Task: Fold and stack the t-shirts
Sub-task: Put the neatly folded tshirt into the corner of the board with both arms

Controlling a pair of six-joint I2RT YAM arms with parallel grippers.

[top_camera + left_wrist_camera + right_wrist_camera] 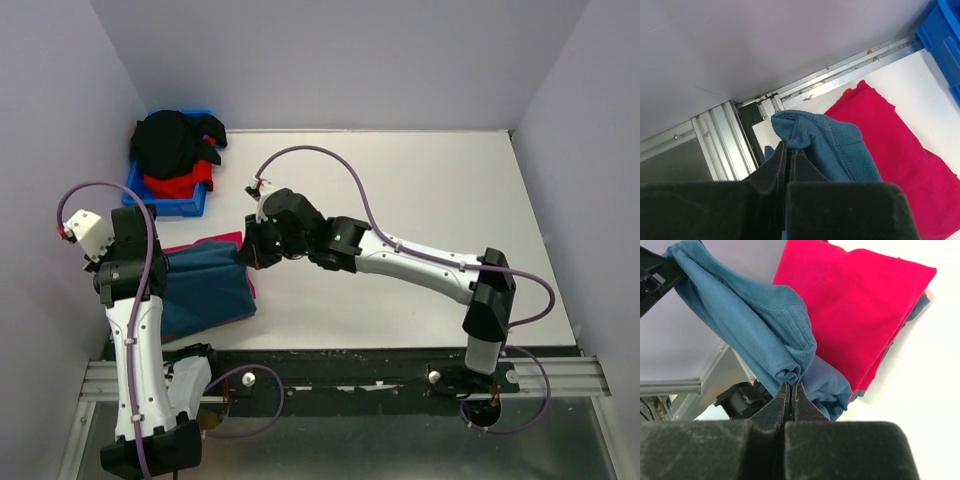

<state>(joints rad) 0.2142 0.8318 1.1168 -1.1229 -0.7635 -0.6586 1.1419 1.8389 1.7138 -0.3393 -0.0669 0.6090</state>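
Teal-blue t-shirt — plain, stitching in the same tone. Crimson-pink t-shirt plain as well, one solid colour. Black t-shirt and red t-shirt, both unpatterned as far as shows. Bin bright blue. Surface white; walls pale lavender-grey. Arms white with black joints, small green lights on the right one; cables purple. Left end effector and right end effector — matte black. Rail silver-grey.

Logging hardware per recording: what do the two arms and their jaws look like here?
Both the left arm and right arm have white links and black joint housings. A mauve cable loops along each. Small green lights glow on the right arm's black joints. The jaws are matte black and wedge-shaped.
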